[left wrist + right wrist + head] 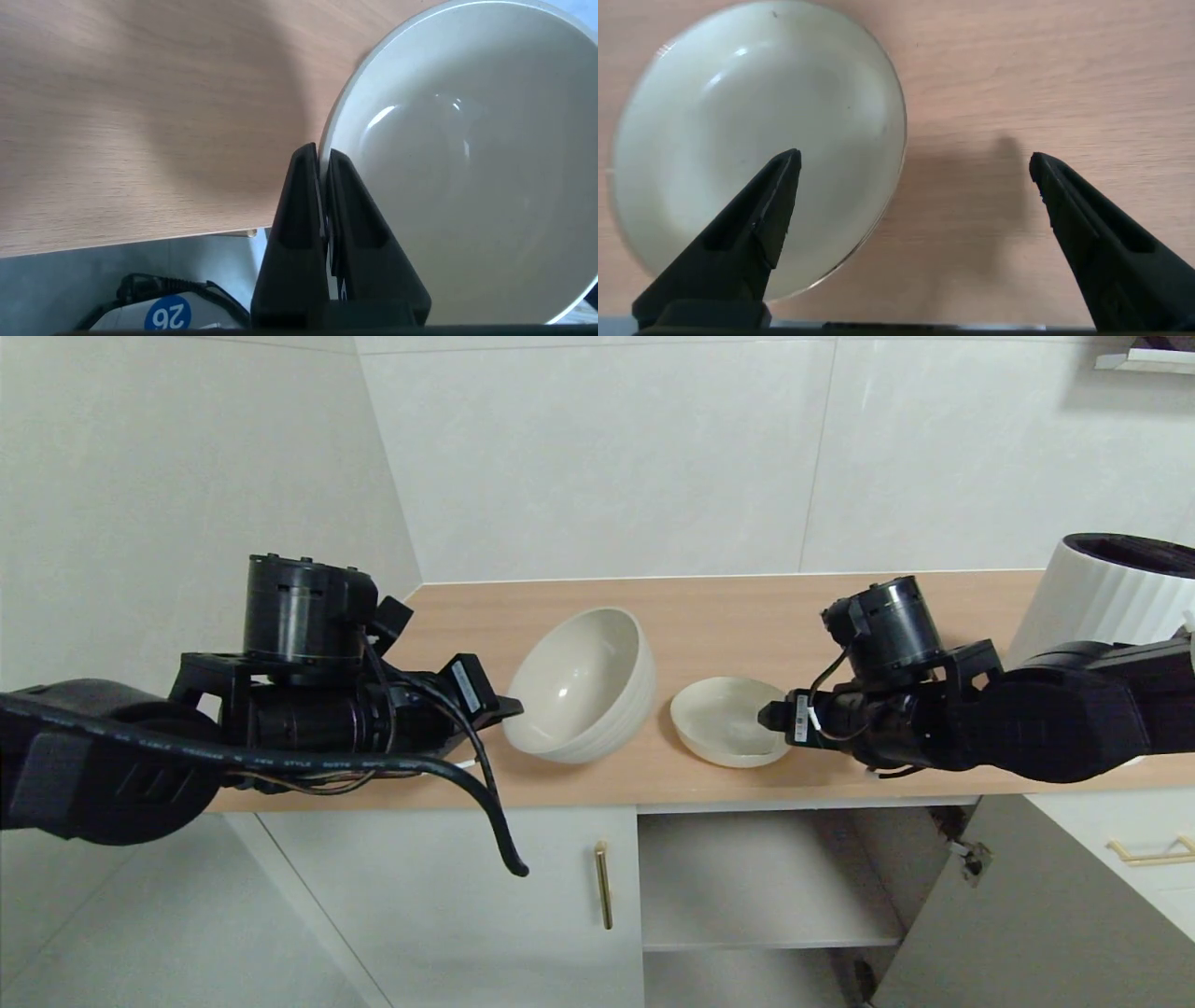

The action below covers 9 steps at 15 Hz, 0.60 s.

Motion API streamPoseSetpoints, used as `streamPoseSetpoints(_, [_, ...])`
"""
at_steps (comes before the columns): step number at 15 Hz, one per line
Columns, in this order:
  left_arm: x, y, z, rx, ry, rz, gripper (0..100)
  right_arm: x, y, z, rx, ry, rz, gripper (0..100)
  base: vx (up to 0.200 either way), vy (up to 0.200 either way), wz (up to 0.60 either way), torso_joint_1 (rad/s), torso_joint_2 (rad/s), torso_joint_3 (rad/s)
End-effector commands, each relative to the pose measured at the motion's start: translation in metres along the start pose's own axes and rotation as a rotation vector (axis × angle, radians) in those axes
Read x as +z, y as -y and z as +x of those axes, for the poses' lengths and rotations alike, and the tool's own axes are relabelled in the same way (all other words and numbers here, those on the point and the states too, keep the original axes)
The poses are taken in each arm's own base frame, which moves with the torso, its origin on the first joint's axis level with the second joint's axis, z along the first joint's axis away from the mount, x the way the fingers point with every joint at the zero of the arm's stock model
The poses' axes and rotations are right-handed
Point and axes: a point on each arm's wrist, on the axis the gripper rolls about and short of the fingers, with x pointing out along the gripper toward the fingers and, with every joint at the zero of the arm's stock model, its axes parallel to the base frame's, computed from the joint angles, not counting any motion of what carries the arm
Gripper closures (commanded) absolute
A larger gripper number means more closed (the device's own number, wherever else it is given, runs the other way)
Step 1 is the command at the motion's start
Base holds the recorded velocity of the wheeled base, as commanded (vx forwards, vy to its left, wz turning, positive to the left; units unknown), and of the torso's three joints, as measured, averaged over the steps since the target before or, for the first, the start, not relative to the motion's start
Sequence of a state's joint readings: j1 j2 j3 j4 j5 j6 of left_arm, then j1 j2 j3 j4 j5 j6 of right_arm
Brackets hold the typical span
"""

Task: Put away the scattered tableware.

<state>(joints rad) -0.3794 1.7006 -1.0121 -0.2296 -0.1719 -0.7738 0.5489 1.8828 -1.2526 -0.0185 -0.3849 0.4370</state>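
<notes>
Head view: tilted bowl [579,686] beside shallow dish [728,721].

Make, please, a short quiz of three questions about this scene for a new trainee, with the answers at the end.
1. True or false: the left gripper is shut on the rim of the large bowl.
2. The fingers of the right gripper, at the small dish, are: A open; B shut on the dish; C shut on nothing.
3. What stands open below the counter?
Key: 1 true; 2 A; 3 the cabinet.
</notes>
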Motion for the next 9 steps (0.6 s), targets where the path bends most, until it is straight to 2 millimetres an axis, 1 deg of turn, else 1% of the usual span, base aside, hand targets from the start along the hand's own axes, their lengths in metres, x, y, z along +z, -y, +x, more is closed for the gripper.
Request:
streamPoseSetpoints(1, [0.0003,0.001,-0.0012,-0.004,0.003,0.0,100,-0.0043,-0.0011,0.0067,-0.007,-0.016,-0.007,0,0.0,0.0,0.0,0.0,0.0,0.0])
streamPoseSetpoints(5, [0.0007,0.0018,-0.0027,-0.007,0.006,0.003,100,-0.0043,-0.0011,0.0067,-0.007,-0.016,-0.007,0,0.0,0.0,0.0,0.0,0.0,0.0])
streamPoseSetpoints(6, [0.0009,0.0021,-0.0032,-0.008,0.007,0.003,100,-0.0039,-0.0011,0.0062,-0.007,-0.014,-0.005,100,0.0,0.0,0.0,0.0,0.0,0.0])
streamPoseSetpoints(9, [0.0009,0.0021,-0.0032,-0.008,0.007,0.002,100,-0.0031,-0.0014,0.0045,-0.002,-0.011,-0.001,100,0.0,0.0,0.0,0.0,0.0,0.0])
